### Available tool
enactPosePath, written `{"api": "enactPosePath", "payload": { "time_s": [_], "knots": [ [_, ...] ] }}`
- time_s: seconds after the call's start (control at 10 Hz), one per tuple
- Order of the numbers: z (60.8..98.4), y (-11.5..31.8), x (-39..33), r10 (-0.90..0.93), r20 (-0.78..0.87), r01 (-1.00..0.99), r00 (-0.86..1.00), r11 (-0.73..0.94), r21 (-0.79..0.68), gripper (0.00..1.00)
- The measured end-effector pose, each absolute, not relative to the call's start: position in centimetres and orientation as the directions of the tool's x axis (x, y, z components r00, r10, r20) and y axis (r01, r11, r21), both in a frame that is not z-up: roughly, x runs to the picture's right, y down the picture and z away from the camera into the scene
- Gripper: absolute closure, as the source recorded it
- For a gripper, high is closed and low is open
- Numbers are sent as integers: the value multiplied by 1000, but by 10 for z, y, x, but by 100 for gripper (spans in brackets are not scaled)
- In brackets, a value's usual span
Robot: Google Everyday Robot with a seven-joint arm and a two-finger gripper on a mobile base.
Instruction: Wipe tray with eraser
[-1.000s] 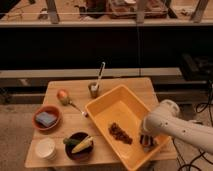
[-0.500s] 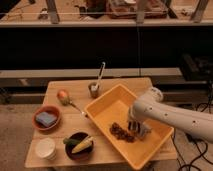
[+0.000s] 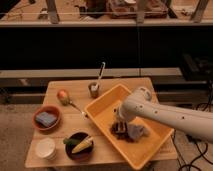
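Observation:
The yellow-orange tray (image 3: 150,150) lies at an angle on the right half of the wooden table. My gripper (image 3: 121,124) reaches down into the tray's middle from the white arm (image 3: 165,116), which comes in from the right. It is low over the tray floor, right at a brown crumb pile (image 3: 119,131). A greyish shape (image 3: 139,131) lies just right of the gripper; I cannot tell what it is. The eraser does not show; it is hidden at or under the gripper.
A red bowl (image 3: 36,123) holding a blue pad (image 3: 46,118) stands at the left. A white cup (image 3: 46,148) and a dark bowl (image 3: 80,146) of food are at the front left. An apple (image 3: 62,95), a spoon (image 3: 76,107) and a cup with a utensil (image 3: 94,90) are to the left and back-left of the tray.
The gripper has moved left across the tray floor, from the tray's right side to its middle at the crumb pile. The arm has swung in over the tray.

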State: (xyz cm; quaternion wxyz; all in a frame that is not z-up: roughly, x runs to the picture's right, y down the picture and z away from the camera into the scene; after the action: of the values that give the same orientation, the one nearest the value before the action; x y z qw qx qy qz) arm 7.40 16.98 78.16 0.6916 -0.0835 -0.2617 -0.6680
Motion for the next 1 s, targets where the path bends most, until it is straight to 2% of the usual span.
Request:
{"api": "enactPosePath", "payload": {
  "time_s": [0.3,0.6,1.0],
  "knots": [
    [760,184,88,-880,455,952,-134,13,306,99],
    [739,199,118,-857,460,945,-232,-86,316,99],
    [725,221,175,-848,517,979,-113,-6,205,99]
  ]
}}
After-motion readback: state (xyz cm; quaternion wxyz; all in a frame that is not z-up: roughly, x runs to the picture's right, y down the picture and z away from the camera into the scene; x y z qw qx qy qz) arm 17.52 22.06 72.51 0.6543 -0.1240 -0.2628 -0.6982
